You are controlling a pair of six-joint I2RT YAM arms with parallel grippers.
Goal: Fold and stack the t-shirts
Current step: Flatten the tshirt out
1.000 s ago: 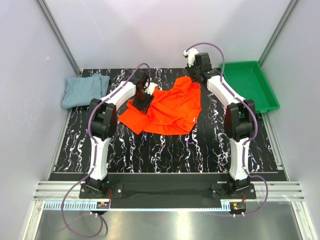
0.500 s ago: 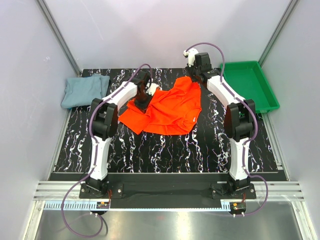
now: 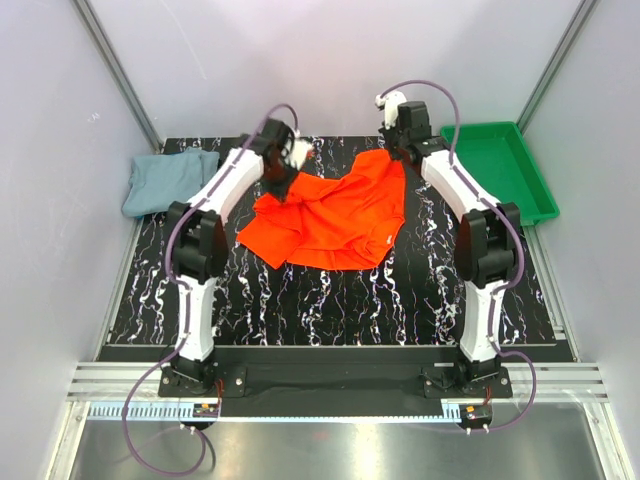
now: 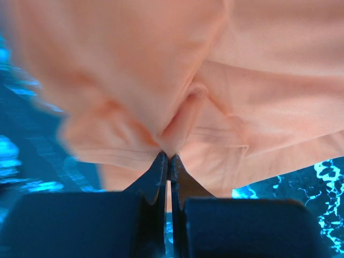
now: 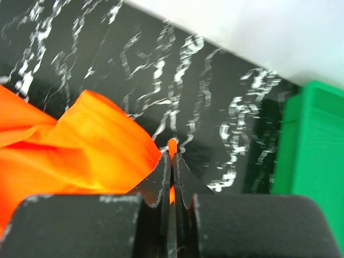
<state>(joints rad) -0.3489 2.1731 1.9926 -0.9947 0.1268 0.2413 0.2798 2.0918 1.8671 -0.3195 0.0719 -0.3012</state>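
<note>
- Left gripper [image 4: 167, 157]: we see its jaws pressed together on a pinched fold of the orange-red t-shirt [image 3: 335, 215], at the shirt's 10 o'clock corner. In the left wrist view the cloth bunches into creases right at the fingertips.
- Our right gripper [image 5: 172, 155] is likewise clamped on the same shirt, with a thin sliver of orange edge showing between its closed jaws. It grips the shirt's 1 o'clock corner.
- Between the two grips the orange-red t-shirt lies rumpled on the black marbled worktop [image 3: 330, 300], from the centre toward 12 o'clock. Its near edge rests flat on the worktop; how far the gripped corners are raised we cannot tell.
- We find the grey-blue t-shirt [image 3: 168, 180] loosely folded at the worktop's 10 o'clock corner, a short gap from the orange one and right by our left arm.
- A green tray [image 3: 500, 170] sits at 2 o'clock, just beside the right arm's wrist but apart from the cloth.
</note>
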